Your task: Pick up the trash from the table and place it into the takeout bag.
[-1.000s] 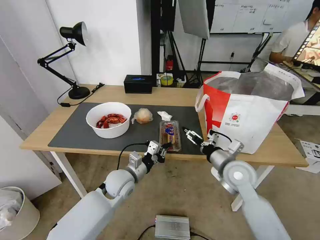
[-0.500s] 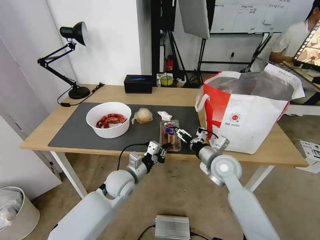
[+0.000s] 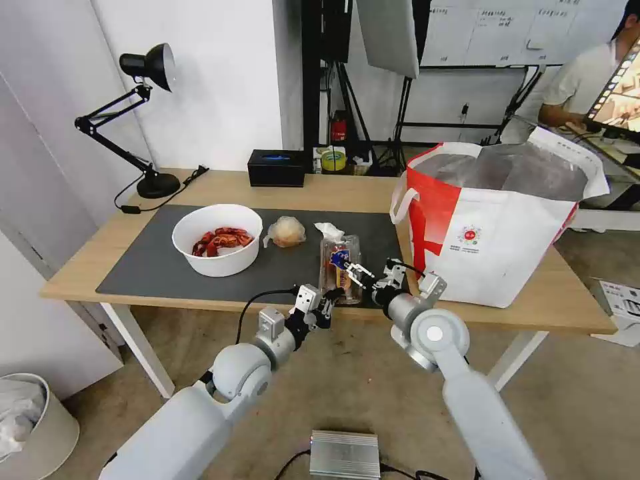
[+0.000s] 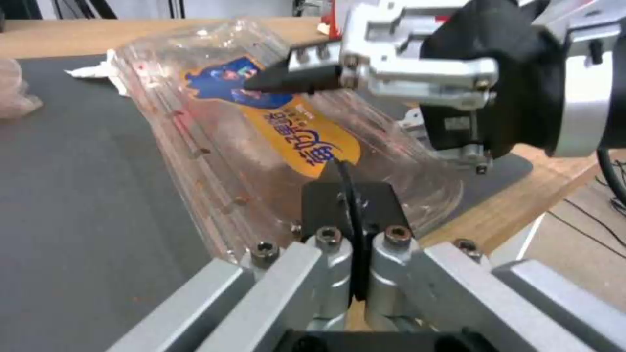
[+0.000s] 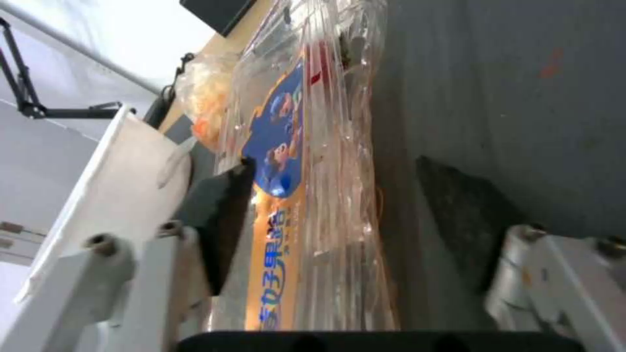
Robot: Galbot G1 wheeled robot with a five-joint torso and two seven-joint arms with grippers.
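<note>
I see my right gripper point(image 3: 351, 269) open astride the tray point(image 3: 338, 261), left gripper point(image 3: 327, 308) pinching its 6 o'clock rim; squeezing could crush or squirt it free.

clamshell tray point(image 5: 306, 195) between spread jaws, mat point(image 5: 508, 98)

Illumination is bright, even and diffuse; shadows are faint. The head view bows at its edges. Both wrist views blur at close range, softening the nearest fingers point(image 4: 326, 254).
</note>
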